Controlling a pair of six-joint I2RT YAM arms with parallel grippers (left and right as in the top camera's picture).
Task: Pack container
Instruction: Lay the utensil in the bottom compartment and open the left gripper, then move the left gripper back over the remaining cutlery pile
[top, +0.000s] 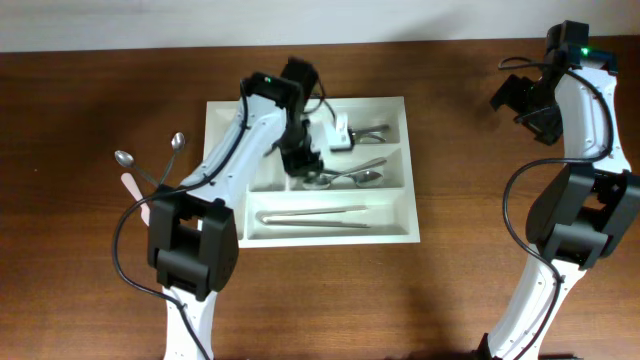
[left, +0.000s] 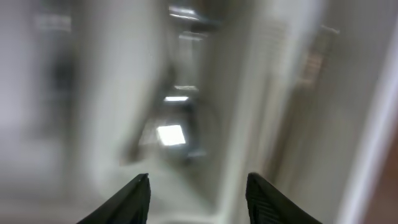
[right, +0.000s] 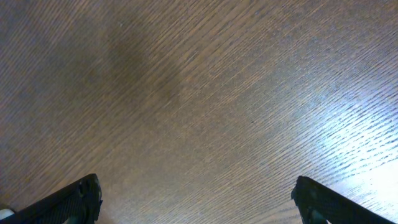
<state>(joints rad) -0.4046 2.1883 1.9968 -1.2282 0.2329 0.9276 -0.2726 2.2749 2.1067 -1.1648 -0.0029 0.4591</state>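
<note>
A white divided tray (top: 410, 225) sits mid-table. Its back compartments hold several metal spoons (top: 362, 176) and its front compartment holds long, thin utensils (top: 315, 217). My left gripper (top: 300, 162) hangs low over the tray's middle compartment; in its wrist view the jaws (left: 198, 186) are open and empty above a blurred spoon bowl (left: 171, 134). Two more spoons (top: 124, 158) and a pink stick (top: 133, 186) lie on the table left of the tray. My right gripper (top: 512, 96) is open and empty at the far right; its wrist view (right: 198, 199) shows only bare wood.
The wooden table (top: 460, 290) extends all round the tray. The left arm's base (top: 192, 245) stands in front of the tray's left corner, the right arm's base (top: 435, 359) at the right edge.
</note>
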